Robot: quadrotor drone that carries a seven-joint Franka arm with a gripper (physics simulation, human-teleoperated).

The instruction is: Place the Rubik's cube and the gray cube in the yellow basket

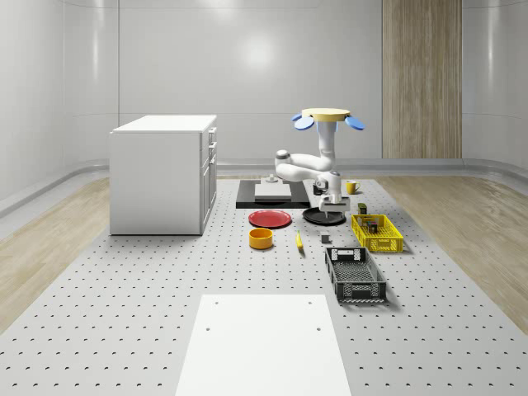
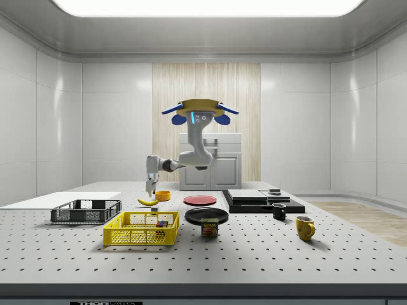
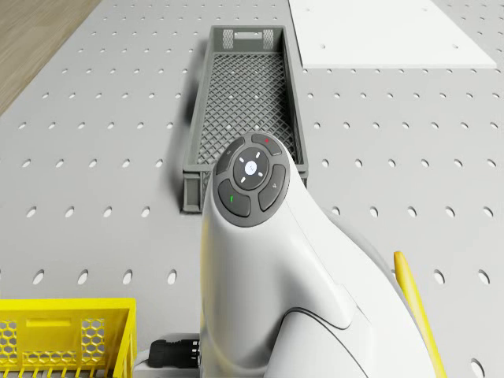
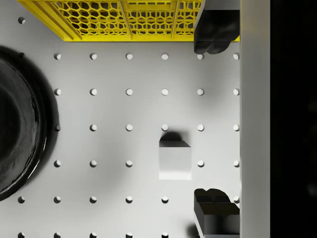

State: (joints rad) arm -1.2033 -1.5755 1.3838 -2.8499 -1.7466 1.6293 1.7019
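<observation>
In the whole-scene view, start at the left: you see a white cabinet (image 1: 163, 173) standing on the perforated table (image 1: 124, 305), with a white sheet (image 1: 262, 345) lying near the front edge. Moving right, you find an orange bowl (image 1: 261, 238) in front of a red plate (image 1: 271, 219), and a banana (image 1: 299, 240) just beside the bowl. Behind them sits a black slab (image 1: 272, 195).

Next you meet the drone (image 1: 327, 117), which hovers above the table behind the black plate (image 1: 323, 216), with its white arm (image 1: 309, 167) bent downward. The gripper (image 1: 331, 212) hangs low over the table between the black plate and the yellow basket (image 1: 376, 233). In the wrist view, you see its fingers (image 4: 215, 32) set wide apart, holding nothing, with the gray cube (image 4: 175, 159) lying on the table between them but nearer one side. The cube touches neither finger. The black plate's rim (image 4: 22, 124) and the yellow basket's wall (image 4: 124, 20) both lie close by.

Farther right in the whole-scene view, the yellow basket holds some small dark items; you cannot tell from here whether the Rubik's cube is one of them. In the side view, a multicoloured block (image 2: 161, 224) that looks like the Rubik's cube sits inside the basket. A black crate (image 1: 355, 275) lies in front of the basket, and a yellow mug (image 1: 351, 187) stands behind it.
</observation>
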